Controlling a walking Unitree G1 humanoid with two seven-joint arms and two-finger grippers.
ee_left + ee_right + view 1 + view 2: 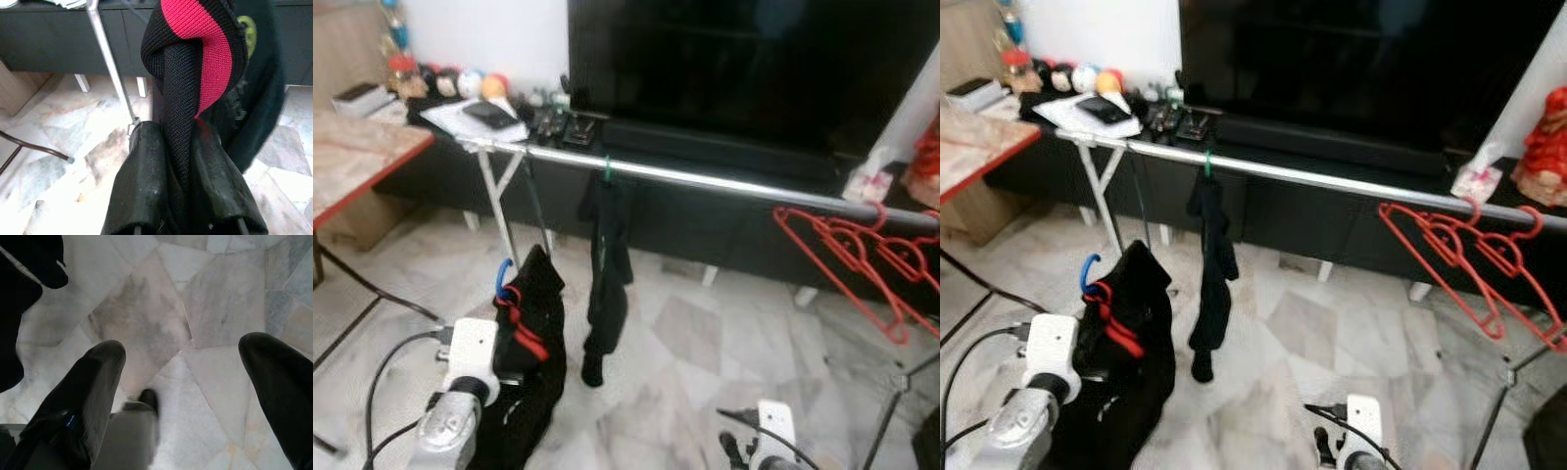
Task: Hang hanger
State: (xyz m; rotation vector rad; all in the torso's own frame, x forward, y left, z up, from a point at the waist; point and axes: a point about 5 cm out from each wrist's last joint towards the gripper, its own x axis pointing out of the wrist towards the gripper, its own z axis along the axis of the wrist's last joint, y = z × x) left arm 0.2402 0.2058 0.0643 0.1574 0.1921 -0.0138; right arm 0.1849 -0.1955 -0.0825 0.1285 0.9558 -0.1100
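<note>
The left end effector (178, 196) is clamped on a fold of black garment (533, 362) with a red stripe, held low at the robot's left, in front of the rail. A blue hanger hook (503, 277) sticks up from the top of that garment, with red trim just beside it. The right end effector (183, 396) hangs low with its fingers spread wide over the floor, gripping nothing. Above, a silver rail (724, 182) crosses the room; a dark garment (607, 284) hangs from it on a green hook, and red hangers (847, 250) hang toward its right end. The pale marble floor (724, 343) lies below, a large dark TV (754, 59) stands behind, and a wooden table (352, 157) is at left.
</note>
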